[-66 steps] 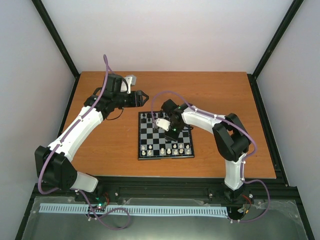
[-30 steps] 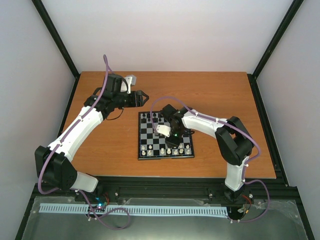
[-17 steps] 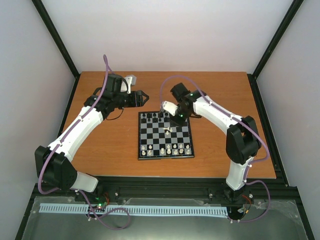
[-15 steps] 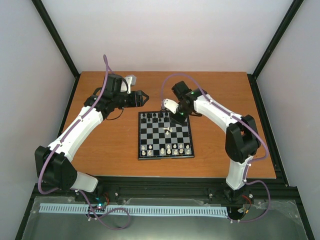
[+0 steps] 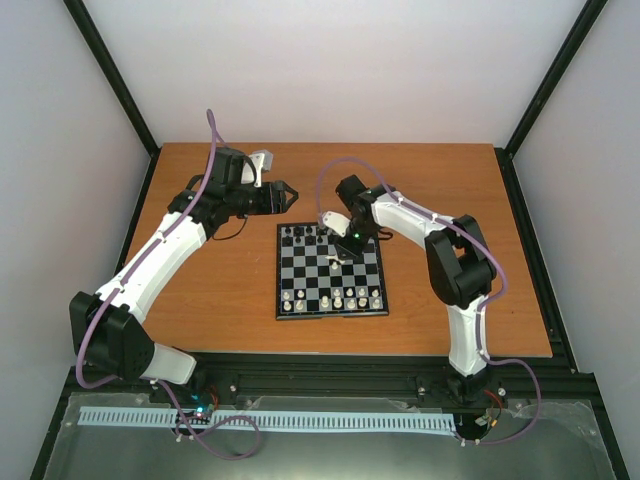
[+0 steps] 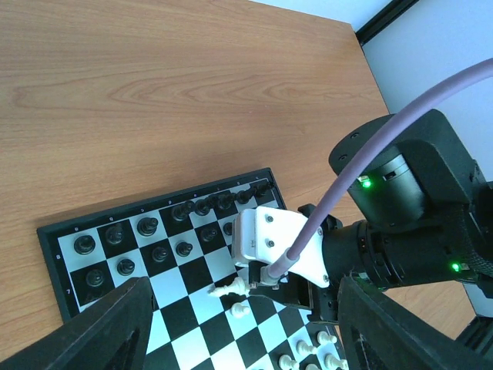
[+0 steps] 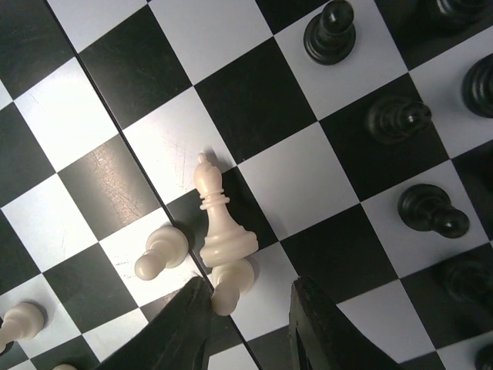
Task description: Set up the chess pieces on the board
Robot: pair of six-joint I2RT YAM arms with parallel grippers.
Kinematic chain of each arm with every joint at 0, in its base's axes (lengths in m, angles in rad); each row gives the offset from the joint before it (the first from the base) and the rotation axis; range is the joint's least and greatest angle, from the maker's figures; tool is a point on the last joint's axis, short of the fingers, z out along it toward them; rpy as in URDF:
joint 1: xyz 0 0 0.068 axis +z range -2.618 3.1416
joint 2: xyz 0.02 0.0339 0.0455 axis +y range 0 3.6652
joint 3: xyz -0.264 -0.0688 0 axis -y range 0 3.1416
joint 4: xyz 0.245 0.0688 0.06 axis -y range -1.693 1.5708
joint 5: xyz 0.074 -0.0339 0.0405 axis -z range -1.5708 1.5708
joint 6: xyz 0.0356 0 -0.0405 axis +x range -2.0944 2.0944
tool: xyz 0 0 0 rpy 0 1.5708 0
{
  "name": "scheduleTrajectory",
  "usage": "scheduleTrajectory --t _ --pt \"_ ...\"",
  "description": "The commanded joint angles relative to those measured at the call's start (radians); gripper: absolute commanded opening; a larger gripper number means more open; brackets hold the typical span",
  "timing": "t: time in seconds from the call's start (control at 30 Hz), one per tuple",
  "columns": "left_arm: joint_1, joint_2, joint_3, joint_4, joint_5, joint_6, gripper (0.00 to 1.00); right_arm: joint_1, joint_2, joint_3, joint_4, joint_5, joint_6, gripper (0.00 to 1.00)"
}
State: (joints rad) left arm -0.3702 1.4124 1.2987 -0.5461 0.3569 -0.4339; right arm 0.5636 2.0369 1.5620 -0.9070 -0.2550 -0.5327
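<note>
Top external view shows you the board (image 5: pixel 331 270) in the middle of the wooden table (image 5: pixel 428 297). The black chessmen (image 5: pixel 310 232) are grouped along its 12 o'clock edge and the white chessmen (image 5: pixel 335 298) along its 6 o'clock edge.

Your right gripper (image 7: pixel 250 291) hangs over the middle of the board, a little toward 12 o'clock, pointing down. Its wrist camera shows the two fingers (image 7: pixel 189 324) standing apart with a clear gap, clamped on nothing. Just past the tips, at 12 o'clock in that view, a white bishop (image 7: pixel 218 220) lies on its side, base toward the fingers and tip pointing away. A white pawn (image 7: pixel 229 287) sits against the bishop's base, close beside the 9 o'clock finger; whether it touches that finger you cannot tell. A second white pawn (image 7: pixel 160 253) stands just beside the bishop at its 8 o'clock. Black pawns (image 7: pixel 427 210) fill the squares from 1 to 3 o'clock.

Your left gripper (image 5: pixel 288 196) hovers over bare table just beyond the board's 11 o'clock corner, aimed toward 3 o'clock. Its jaws are spread wide and empty. Its wrist camera looks down past them onto the board and the right arm's wrist.
</note>
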Motion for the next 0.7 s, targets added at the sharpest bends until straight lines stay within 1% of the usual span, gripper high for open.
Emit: scheduleTrajectory --t 0.0,0.17,0.4,0.5,0.6,0.67 --pt "0.011 -0.015 0.027 0.025 0.014 -0.014 0.68 0.004 0.019 -0.002 0.02 -0.022 0.011 0.29" --pt "0.011 -0.015 0.027 0.025 0.014 -0.014 0.68 0.004 0.034 -0.005 0.029 -0.02 0.008 0.22" --pt "0.011 -0.016 0.027 0.025 0.016 -0.016 0.68 0.004 0.034 -0.013 0.033 -0.01 0.01 0.1" --pt "0.011 -0.017 0.027 0.024 0.017 -0.017 0.68 0.004 0.016 -0.029 0.035 -0.009 0.01 0.09" --pt "0.011 -0.018 0.027 0.025 0.019 -0.018 0.68 0.004 0.017 -0.039 0.033 -0.007 0.009 0.13" --pt "0.011 -0.018 0.027 0.025 0.02 -0.017 0.68 0.004 0.02 -0.044 0.033 -0.005 0.008 0.13"
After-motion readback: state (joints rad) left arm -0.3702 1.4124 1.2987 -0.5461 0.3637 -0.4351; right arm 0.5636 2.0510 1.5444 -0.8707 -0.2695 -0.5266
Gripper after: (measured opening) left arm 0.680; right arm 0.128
